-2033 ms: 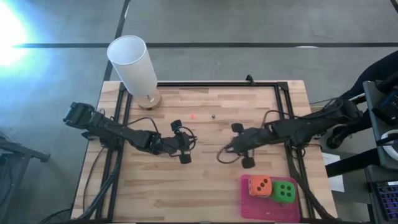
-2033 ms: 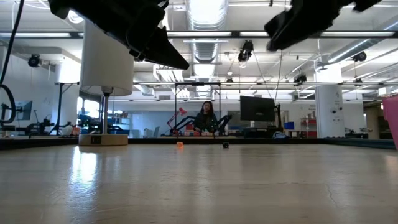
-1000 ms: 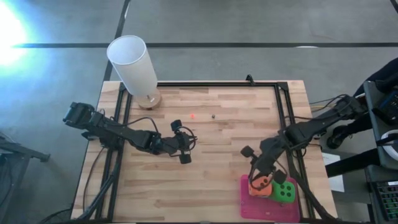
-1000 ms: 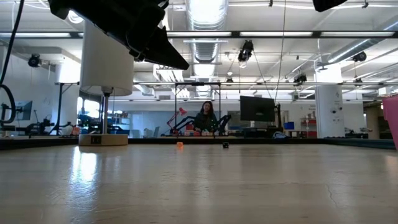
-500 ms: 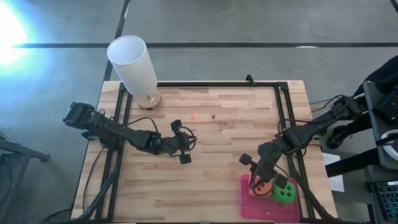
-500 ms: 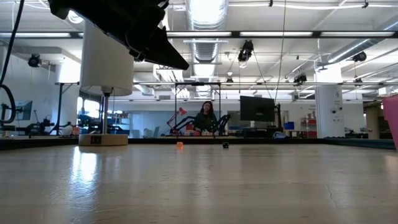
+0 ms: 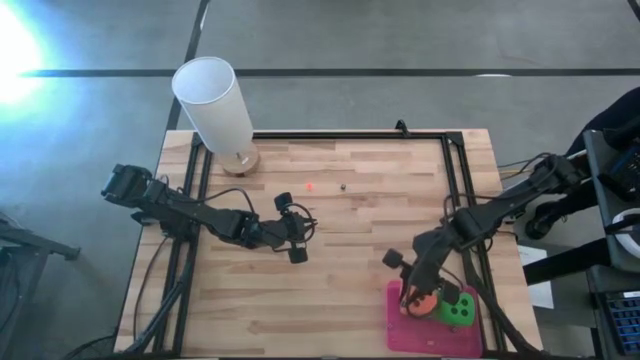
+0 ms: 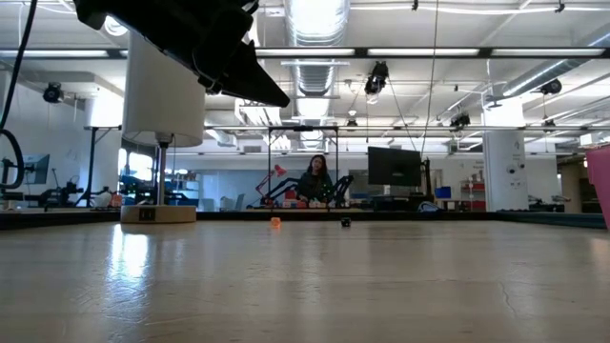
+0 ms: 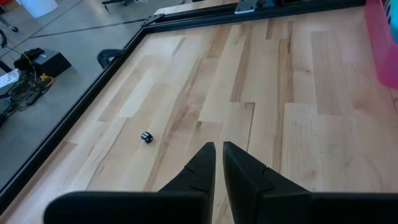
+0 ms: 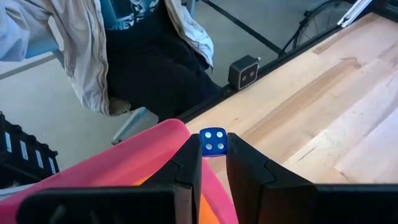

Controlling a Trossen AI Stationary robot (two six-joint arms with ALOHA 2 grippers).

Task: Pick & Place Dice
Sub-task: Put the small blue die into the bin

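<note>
High view: the right arm is reaching in from the table's right edge, bending at the elbow and angling its wrist down toward the near right corner. The right pincer [image 7: 412,295] is hanging over the pink mat [image 7: 425,337]. An orange die [image 7: 426,305] is lying directly beneath the fingertips, and a bright green die [image 7: 460,311] is sitting just beside it, on the side away from the table's centre.

In the right wrist view, the pincer is gripping a small blue die [image 10: 213,142] with pale pips between its fingertips, the jaws standing only as far apart as that die. The four-pip face is turned toward the camera. The mat's pink rim is curving below and to one side of the fingers, with a sliver of orange showing under them. Beyond the table edge, a seated person [image 10: 143,56] in dark clothes and a light jacket is showing (body only).

The left arm is stretching low across the table from its left edge and waiting. The left pincer [image 7: 297,245] is sitting near mid-table, well apart from the mat, with its fingers drawn almost together on nothing. A tiny black die [image 9: 147,137] is lying on the wood ahead of the left pincer and off to one side. A tall white cylinder [image 7: 215,105] is standing far beyond it at the back left corner.
</note>
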